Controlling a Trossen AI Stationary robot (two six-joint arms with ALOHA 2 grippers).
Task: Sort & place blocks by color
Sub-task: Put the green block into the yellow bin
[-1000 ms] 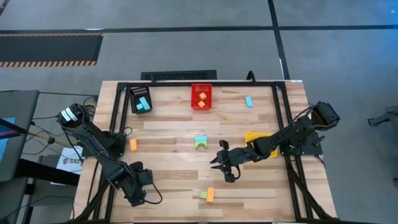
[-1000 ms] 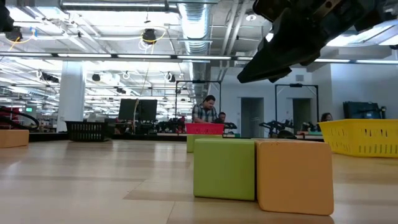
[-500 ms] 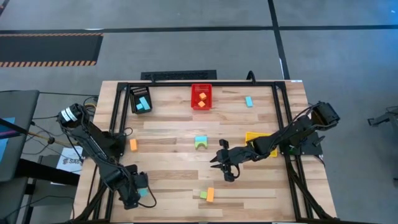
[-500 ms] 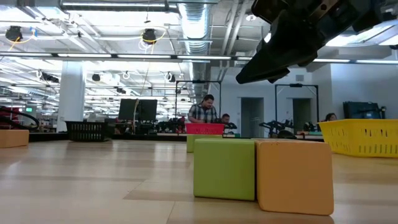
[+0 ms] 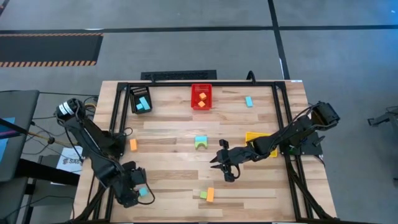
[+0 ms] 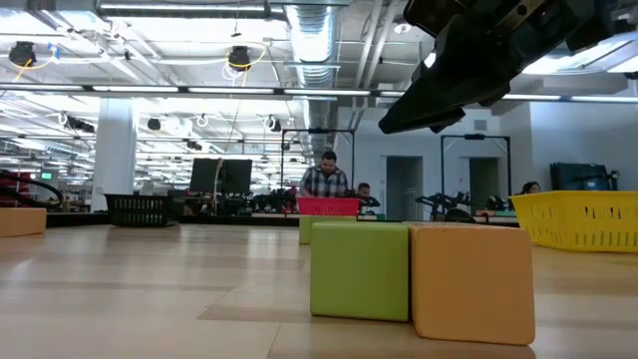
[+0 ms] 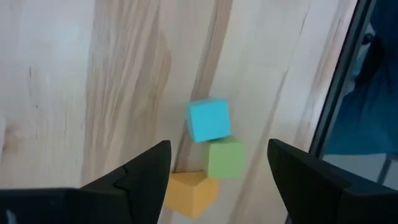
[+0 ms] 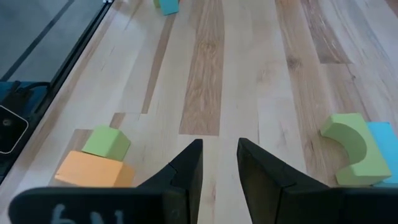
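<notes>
My left gripper (image 5: 132,188) hovers open over the table's near-left corner. In the left wrist view (image 7: 219,145) its fingers frame a light blue cube (image 7: 208,120), a green cube (image 7: 225,158) and an orange block (image 7: 191,193), all resting on the wood. The blue cube (image 5: 143,193) also shows in the high view. My right gripper (image 5: 221,165) hangs above mid-table, open by a narrow gap (image 8: 219,163). A green cube (image 5: 203,195) and an orange bar (image 5: 210,195) lie side by side near the near edge. A green arch with a blue block (image 5: 201,142) sits mid-table.
The red bin (image 5: 201,96) holds orange blocks and the black bin (image 5: 140,99) holds blue ones, both at the far edge. The yellow bin (image 5: 255,137) is partly under my right arm. Single blocks: orange (image 5: 133,144), blue (image 5: 249,101). A black frame borders the table.
My left gripper has shifted a little toward the table's left edge, uncovering the light blue cube beside it in the high view. My right arm has kept still.
</notes>
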